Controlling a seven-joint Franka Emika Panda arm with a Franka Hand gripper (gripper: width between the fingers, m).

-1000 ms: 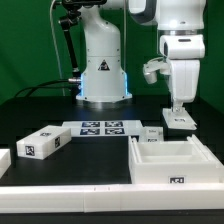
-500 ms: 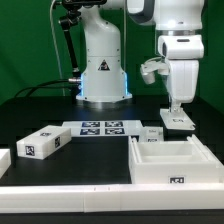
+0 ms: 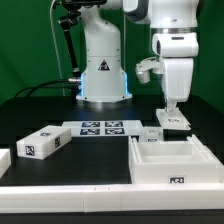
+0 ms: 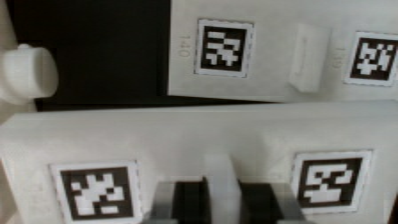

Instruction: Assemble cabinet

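Item: two-finger gripper (image 3: pixel 172 107), fingers at a small flat white tagged plastic cabinet piece (image 3: pixel 176 121), by the desk's edge on the exterior view's right; clamped.
White open-box cabinet shell (image 3: pixel 170 165): near corner, same side.
Step, judged: carrying the lifted piece towards the shell.
Next: keep the grip, carry on to shell.

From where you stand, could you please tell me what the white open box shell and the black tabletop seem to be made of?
The white open box shell looks like rigid matte plastic: uniform white, crisp edges, no grain. The black tabletop looks like a matte sheet or cloth, showing almost no glare; which one I cannot tell.
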